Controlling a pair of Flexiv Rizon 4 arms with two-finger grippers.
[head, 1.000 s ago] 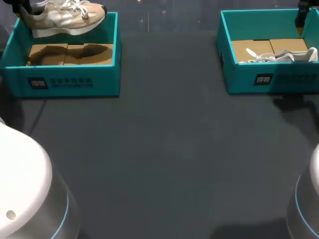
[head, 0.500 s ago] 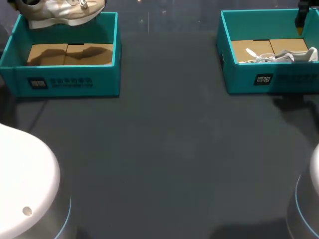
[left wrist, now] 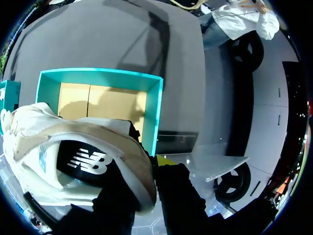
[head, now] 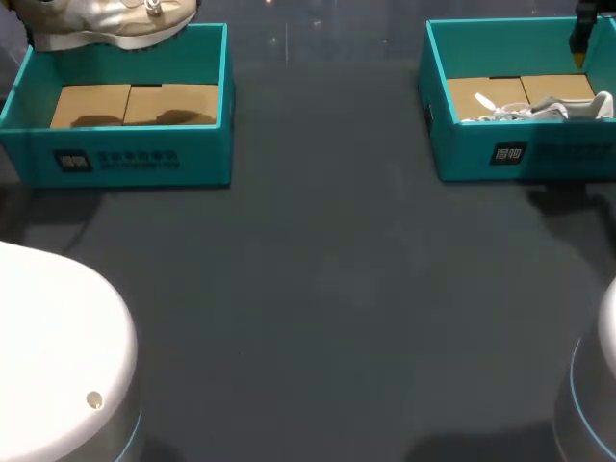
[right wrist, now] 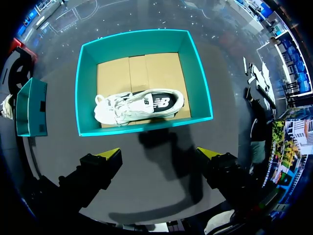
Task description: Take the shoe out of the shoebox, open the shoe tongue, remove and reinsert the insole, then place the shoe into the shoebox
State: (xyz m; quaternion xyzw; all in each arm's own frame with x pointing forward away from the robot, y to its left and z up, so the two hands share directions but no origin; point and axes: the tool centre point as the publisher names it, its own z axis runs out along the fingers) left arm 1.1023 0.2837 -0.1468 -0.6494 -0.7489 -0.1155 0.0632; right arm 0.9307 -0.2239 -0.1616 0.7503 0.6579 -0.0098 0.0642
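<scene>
Two teal rectangular boxes, cardboard floors. Two pale laced shoes: left shoe (head: 96, 19) aloft over left box (head: 125, 159), clamped in left gripper (left wrist: 144, 169); right shoe (head: 539, 108) inside right box (head: 510, 154). Right gripper (right wrist: 160, 153) spread.

The left shoebox (head: 125, 159) sits at the table's (head: 318, 289) far edge on my left, the right shoebox (head: 539, 154) on my right, well apart. 1 shoe (head: 544, 108) lies in the right shoebox, by its near wall. The other shoe (head: 96, 19) hangs over the left shoebox's far-left corner.
</scene>
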